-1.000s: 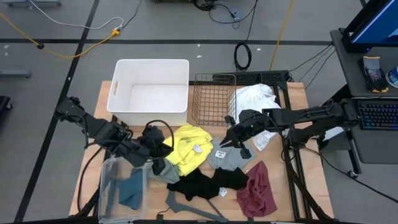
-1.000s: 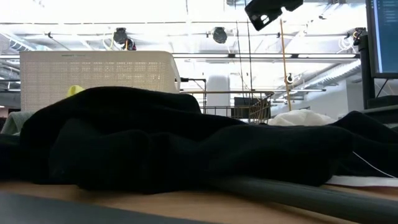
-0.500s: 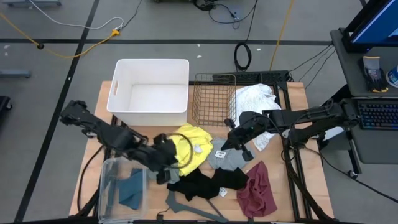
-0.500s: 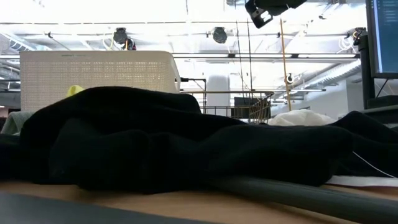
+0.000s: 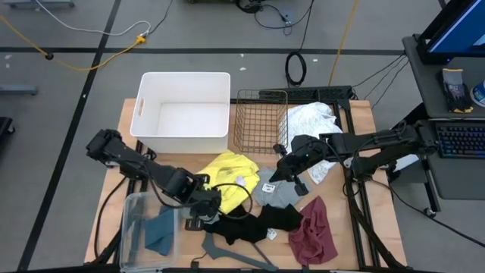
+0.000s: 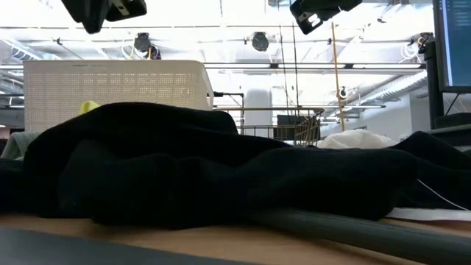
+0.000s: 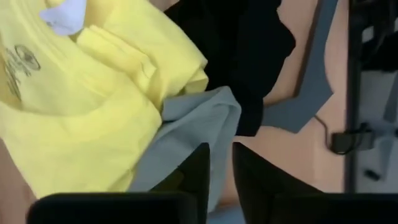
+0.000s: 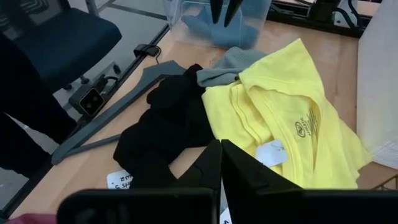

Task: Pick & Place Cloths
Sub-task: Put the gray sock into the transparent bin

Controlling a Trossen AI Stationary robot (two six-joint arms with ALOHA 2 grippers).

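Left wrist view: narrowly parted left claw hovers over sage green cloth beside yellow cloth.

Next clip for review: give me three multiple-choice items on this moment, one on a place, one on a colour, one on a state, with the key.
1. Where does the grey-blue cloth lie?
A. in the clear plastic bin
B. in the wire basket
C. in the white tub

2. What colour is the cloth under the left gripper?
A. maroon
B. sage green
C. white

3. How does the white tub stand?
A. empty
B. holding the black cloth
C. tipped on its side

Key: 1 A, the high view shows it inside the clear bin at the table's near left corner. 2 B, the gripper hangs over the sage green cloth, seen also in the left wrist view. 3 A, only its bare white floor shows, upright.
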